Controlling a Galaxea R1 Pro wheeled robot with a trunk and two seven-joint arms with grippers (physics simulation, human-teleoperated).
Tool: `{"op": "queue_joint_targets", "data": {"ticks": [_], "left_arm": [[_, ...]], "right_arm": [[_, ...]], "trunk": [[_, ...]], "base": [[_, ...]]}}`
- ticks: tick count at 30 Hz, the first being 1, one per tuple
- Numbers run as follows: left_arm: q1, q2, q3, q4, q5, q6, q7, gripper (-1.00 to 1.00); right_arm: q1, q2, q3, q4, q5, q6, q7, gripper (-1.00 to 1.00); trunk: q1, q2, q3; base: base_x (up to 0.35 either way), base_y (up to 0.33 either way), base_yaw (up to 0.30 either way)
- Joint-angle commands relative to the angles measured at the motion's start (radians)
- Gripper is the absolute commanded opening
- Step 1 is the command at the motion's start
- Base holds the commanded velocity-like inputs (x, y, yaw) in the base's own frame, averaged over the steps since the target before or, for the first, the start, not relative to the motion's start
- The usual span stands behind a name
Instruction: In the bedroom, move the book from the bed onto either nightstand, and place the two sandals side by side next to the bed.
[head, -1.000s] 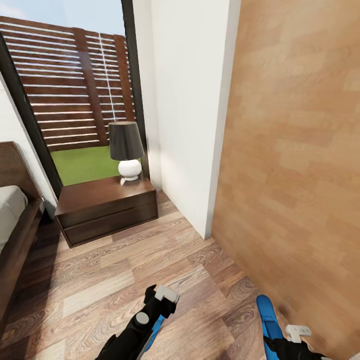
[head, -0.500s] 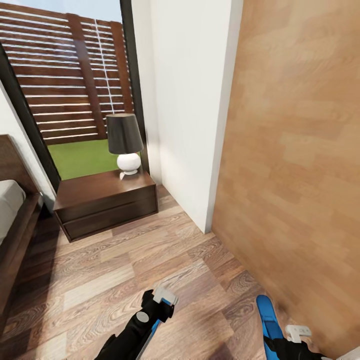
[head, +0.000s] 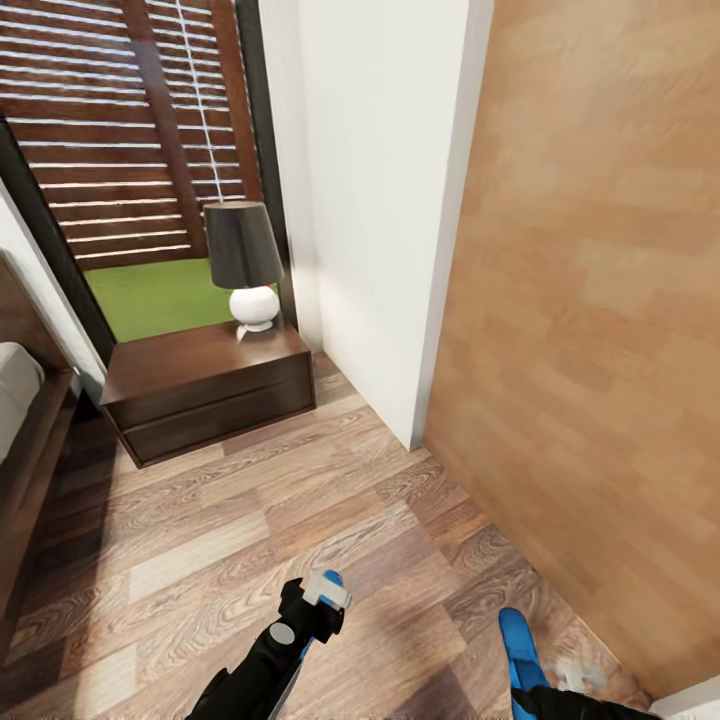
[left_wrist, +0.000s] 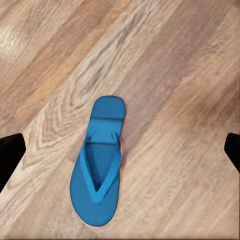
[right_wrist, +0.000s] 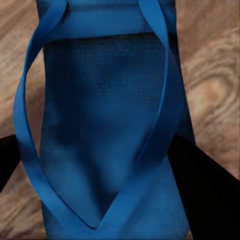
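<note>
The left gripper (left_wrist: 120, 145) is hovering, fingers apart, over one sandal (left_wrist: 99, 162) lying on the floor (head: 230, 520). The right fingers (right_wrist: 202, 175) are clamping the other sandal (right_wrist: 107, 125); it might slip free if the base jolts.

There's a lamp (head: 244, 262) in the far left part of the scene, black shade on a round white base. Behind it is a tall window with a black frame (head: 262, 150), and through the glass you can see a slatted brown fence (head: 130, 130) with a strip of green grass (head: 160, 296) below it. A white wall (head: 375, 200) juts out toward the near side just right of the window. Right of that, a big light wood panel (head: 600, 300) runs from far to near. The floor (head: 250, 520) is wood plank with a strong grain.
</note>
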Motion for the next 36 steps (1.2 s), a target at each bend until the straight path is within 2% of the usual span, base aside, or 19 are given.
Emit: {"op": "queue_joint_targets", "data": {"ticks": [1,4,7,10,12,14,16,17,18,19,21,25,32,35,36], "left_arm": [[0.000,0.000,-0.003,-0.003,-0.006,0.006,0.004,1.00],[0.000,0.000,0.001,-0.004,-0.004,0.008,0.004,1.00],[0.000,0.000,0.014,-0.004,-0.003,0.008,0.004,1.00],[0.000,0.000,0.035,-0.004,-0.003,0.007,0.004,1.00],[0.000,0.000,0.042,-0.004,-0.002,0.007,0.004,1.00],[0.000,-0.001,0.046,-0.004,-0.002,0.007,0.004,1.00],[0.000,0.000,0.047,-0.004,-0.002,0.007,0.003,1.00],[0.000,-0.001,0.048,-0.004,-0.001,0.007,0.003,1.00],[0.000,-0.001,0.049,-0.004,-0.001,0.007,0.003,1.00],[0.000,-0.001,0.049,-0.004,-0.001,0.007,0.002,1.00],[0.000,-0.001,0.049,-0.004,-0.001,0.007,0.000,1.00],[0.000,-0.002,0.049,-0.004,-0.001,0.006,-0.001,1.00],[0.000,-0.002,0.049,-0.004,-0.001,0.007,0.003,1.00],[0.000,-0.001,0.057,-0.005,-0.001,0.007,0.003,1.00],[0.000,-0.001,0.067,-0.005,-0.001,0.006,0.004,1.00]], "right_arm": [[-0.002,0.038,-0.007,-0.003,-0.011,0.032,0.006,-1.00],[-0.004,0.144,-0.007,-0.009,-0.032,0.070,0.014,-1.00],[-0.005,0.166,-0.007,-0.040,-0.043,0.078,0.018,-1.00],[-0.005,0.173,-0.007,-0.077,-0.065,0.080,0.048,-1.00],[-0.005,0.174,-0.007,-0.088,-0.080,0.081,0.099,-1.00],[-0.005,0.174,-0.007,-0.104,-0.105,0.095,0.199,-1.00],[-0.005,0.174,-0.007,-0.122,-0.118,0.116,0.252,-1.00],[-0.005,0.172,-0.009,-0.143,-0.132,0.149,0.297,-1.00],[-0.005,0.156,-0.011,-0.169,-0.150,0.210,0.340,-1.00],[-0.005,0.139,-0.012,-0.180,-0.161,0.249,0.356,-1.00],[-0.005,0.107,-0.013,-0.199,-0.174,0.300,0.372,-1.00],[-0.005,0.044,-0.015,-0.242,-0.194,0.336,0.381,-1.00],[-0.005,0.012,-0.016,-0.310,-0.227,0.390,0.383,-1.00],[-0.005,0.004,-0.031,-0.321,-0.232,0.398,0.388,-1.00],[-0.005,-0.005,-0.050,-0.323,-0.240,0.400,0.396,-1.00]], "trunk": [[0.000,-0.001,-0.005],[0.002,-0.001,-0.016],[0.003,-0.002,-0.028],[0.004,-0.003,-0.040],[0.005,-0.003,-0.047],[0.006,-0.004,-0.055],[0.007,-0.004,-0.063],[0.007,-0.004,-0.067],[0.008,-0.005,-0.071],[0.008,-0.005,-0.074],[0.009,-0.005,-0.082],[0.011,-0.006,-0.098],[0.014,-0.008,-0.125],[0.015,-0.009,-0.136],[0.016,-0.009,-0.140]], "base": [[0.000,0.000,0.000],[0.000,0.000,0.000],[0.000,0.000,0.000],[0.000,0.000,0.000],[0.000,0.000,0.000],[0.000,0.000,0.000],[0.000,0.000,0.000],[0.000,0.000,0.000],[0.000,0.000,0.000],[0.000,0.000,0.000],[0.000,0.000,0.000],[0.000,0.000,0.000],[0.000,0.000,0.000],[0.000,0.000,0.000],[0.000,0.000,0.000]]}}
